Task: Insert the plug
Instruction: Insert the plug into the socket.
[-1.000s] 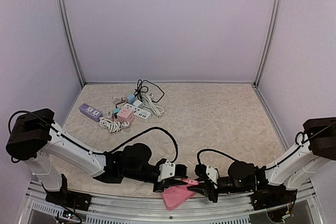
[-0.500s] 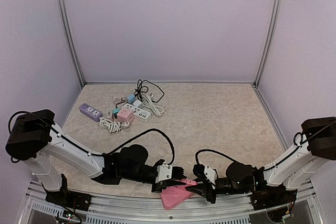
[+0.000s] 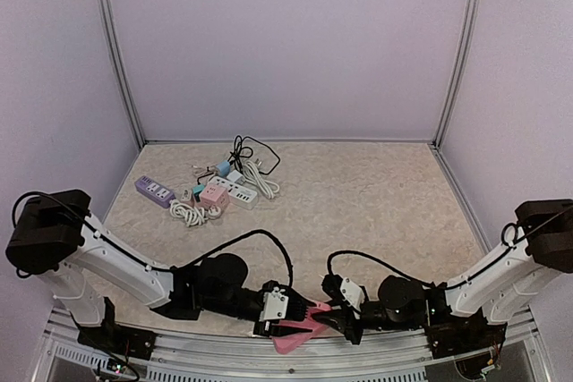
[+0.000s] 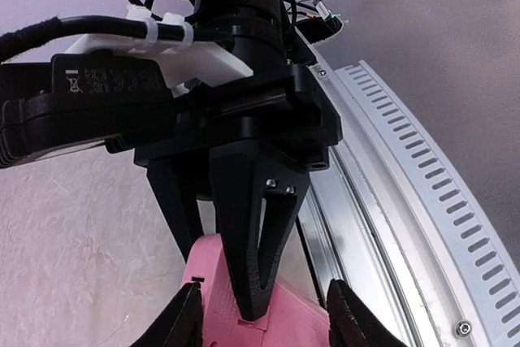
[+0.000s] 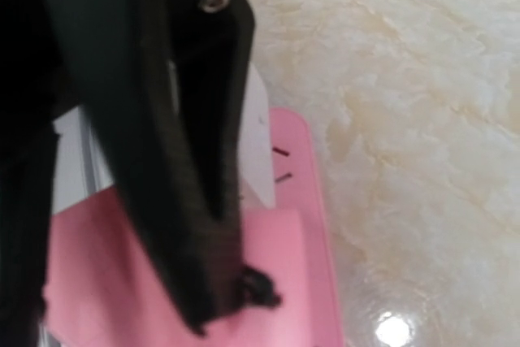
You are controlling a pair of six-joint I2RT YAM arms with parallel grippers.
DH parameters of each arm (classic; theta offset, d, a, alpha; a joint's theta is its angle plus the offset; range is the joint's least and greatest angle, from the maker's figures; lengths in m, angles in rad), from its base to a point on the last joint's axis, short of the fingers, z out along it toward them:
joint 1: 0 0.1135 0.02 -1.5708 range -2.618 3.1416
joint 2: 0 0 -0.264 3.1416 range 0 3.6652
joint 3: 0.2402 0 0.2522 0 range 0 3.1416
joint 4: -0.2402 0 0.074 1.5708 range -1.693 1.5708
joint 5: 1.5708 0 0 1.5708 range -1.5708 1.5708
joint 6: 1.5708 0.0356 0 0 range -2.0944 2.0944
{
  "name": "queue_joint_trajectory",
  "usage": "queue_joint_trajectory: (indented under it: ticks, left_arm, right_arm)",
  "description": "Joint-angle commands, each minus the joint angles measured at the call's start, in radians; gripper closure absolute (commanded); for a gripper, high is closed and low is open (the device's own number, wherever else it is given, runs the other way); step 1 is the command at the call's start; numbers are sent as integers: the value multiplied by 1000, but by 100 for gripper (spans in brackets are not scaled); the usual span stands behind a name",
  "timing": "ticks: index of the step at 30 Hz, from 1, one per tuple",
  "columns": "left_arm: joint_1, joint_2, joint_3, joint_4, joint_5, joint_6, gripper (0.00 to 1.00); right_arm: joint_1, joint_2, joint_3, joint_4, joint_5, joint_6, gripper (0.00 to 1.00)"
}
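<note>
A flat pink socket block lies at the table's near edge, partly over the metal rail. My right gripper comes at it from the right and is shut on its edge. In the left wrist view its black fingers straddle the pink block. In the right wrist view one dark finger lies across the pink block, next to two dark slots. My left gripper meets the block from the left. Its fingertips stand apart, open on either side of the block. No separate plug is discernible.
At the back left is a heap of power strips and cables: a purple strip, a pink cube socket, a white strip, a coiled white cable. A slotted metal rail borders the near edge. Walls enclose the table.
My left gripper has gone from shut to open around the pink block. Both grippers and the block have shifted slightly left.
</note>
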Motion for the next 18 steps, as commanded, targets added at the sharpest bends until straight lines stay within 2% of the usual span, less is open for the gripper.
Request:
queue_joint_trajectory:
  ticks: [1,8,12,18]
  left_arm:
    - [-24,-11,-43,-136,41,-9,48]
    - [-31,-44,-40,-135,28,28,25]
    - [-32,-70,-39,-148,15,68,13]
    - [-40,-103,-40,-168,3,140,3]
  right_arm:
    - [1,20,-16,-286,119,-22,86]
    - [4,-63,-2,-343,114,-42,64]
    - [4,-141,1,-381,133,-54,54]
    - [5,-272,5,-463,169,-71,45]
